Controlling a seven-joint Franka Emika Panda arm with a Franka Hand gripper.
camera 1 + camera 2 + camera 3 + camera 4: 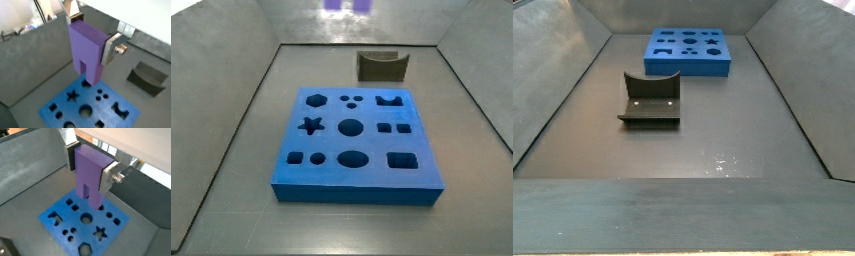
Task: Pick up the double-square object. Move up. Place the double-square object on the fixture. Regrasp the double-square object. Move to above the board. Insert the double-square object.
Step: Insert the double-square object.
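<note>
In both wrist views the gripper [92,36] hangs above the board [63,111], its fingers [111,47] clamped on the upright double-square object [87,50]. In a side view the fixture [381,67] stands at the board's 12 o'clock.

You see the gripper [90,35] with its brushed-metal fingers [111,46] clamping the matt plastic double-square object [87,47], above the smooth matt-blue board [356,178] and dull fixture [651,101].

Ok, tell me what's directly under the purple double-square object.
In both wrist views the gripper holds the double-square object high above the board. Its cut-outs show below; the block hides part of the board's edge.
</note>
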